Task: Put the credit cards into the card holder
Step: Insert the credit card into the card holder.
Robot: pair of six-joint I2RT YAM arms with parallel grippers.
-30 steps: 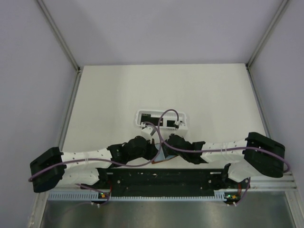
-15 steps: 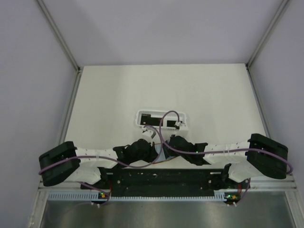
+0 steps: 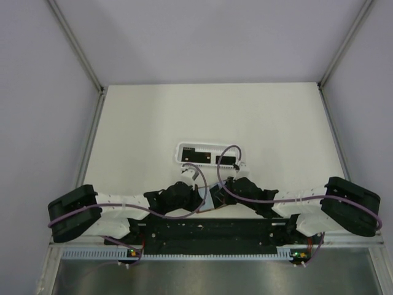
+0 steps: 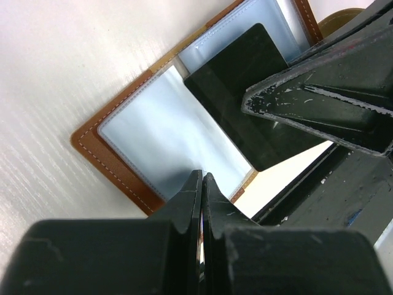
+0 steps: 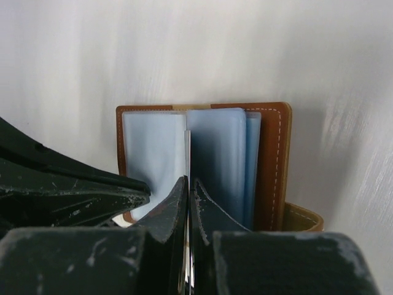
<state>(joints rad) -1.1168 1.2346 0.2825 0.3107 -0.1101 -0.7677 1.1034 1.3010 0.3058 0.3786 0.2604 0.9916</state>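
White table (image 3: 153, 117), grey walls around it. The card holder (image 4: 147, 123) lies open flat on the table at the near edge, between the two arms. Brown leather outside, bluish clear pockets facing up, clasp tab poking out at one side.

One black credit card (image 4: 236, 86) sits over the pockets, pinched in the right claw (image 5: 187, 184). Its fingers are closed on the card, which is seen edge-on from the right wrist. Can't tell if the card's end is inside a sleeve.

The left claw (image 4: 201, 181) is closed, tips together at the holder's near edge. Can't tell if it pinches anything.

Farther back, mid-table, a white slotted basket (image 3: 179, 150) holds more credit cards (image 3: 199, 158), well apart from the holder.
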